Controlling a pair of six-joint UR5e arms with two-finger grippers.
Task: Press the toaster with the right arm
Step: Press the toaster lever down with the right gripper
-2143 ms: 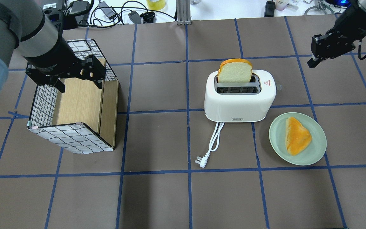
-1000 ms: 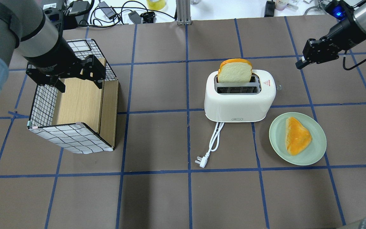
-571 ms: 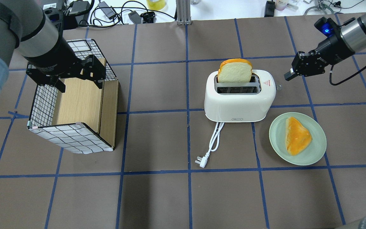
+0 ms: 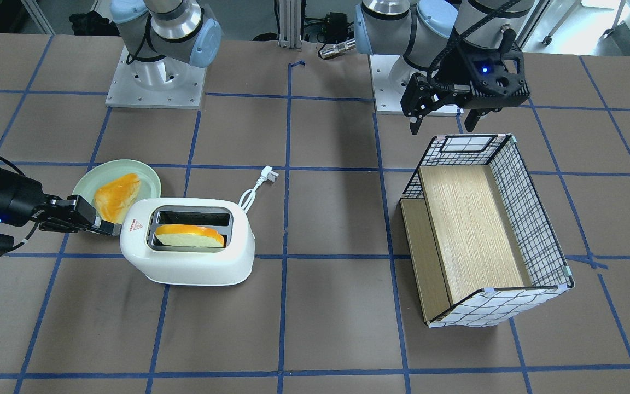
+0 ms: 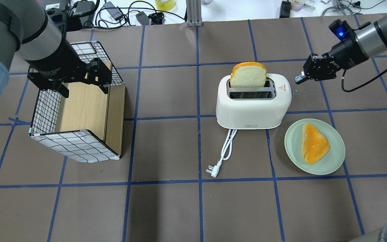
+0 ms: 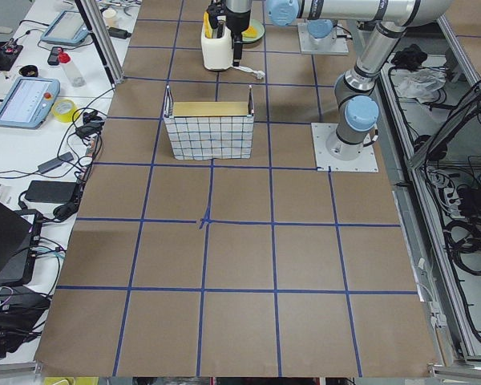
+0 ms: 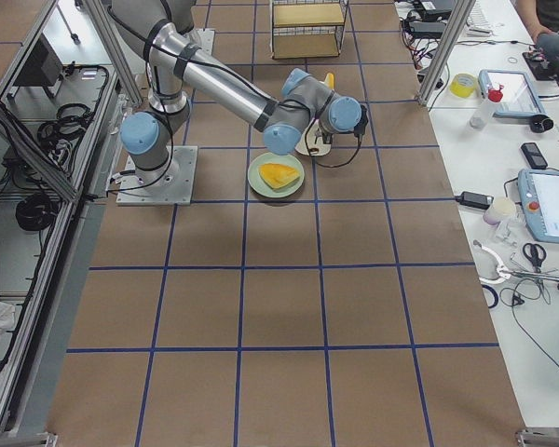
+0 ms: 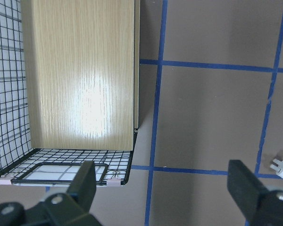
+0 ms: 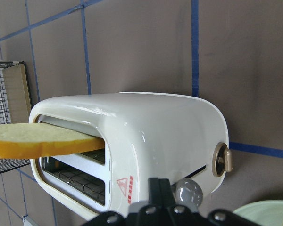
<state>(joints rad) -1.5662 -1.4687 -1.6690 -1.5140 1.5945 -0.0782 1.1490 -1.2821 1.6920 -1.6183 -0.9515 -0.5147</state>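
Note:
The white toaster (image 5: pixel 252 109) stands mid-table with a bread slice (image 5: pixel 248 75) upright in its far slot. It also shows in the front view (image 4: pixel 189 268) and the right wrist view (image 9: pixel 155 127). My right gripper (image 5: pixel 297 79) is shut and empty, and its tip is at the toaster's right end, just above the round grey lever knob (image 9: pixel 187 192). I cannot tell whether it touches the knob. In the front view the right gripper (image 4: pixel 108 228) meets the toaster's end. My left gripper (image 5: pixel 82 84) is open and empty above the basket.
A wire basket (image 5: pixel 76 144) with a wooden insert lies at the left. A green plate (image 5: pixel 334 158) holding a piece of bread sits right of the toaster's front. The white cord and plug (image 5: pixel 227 148) trail toward the front edge.
My right gripper has moved left and down from the far right corner to the toaster's right end. The left arm, toaster and bread have not moved.

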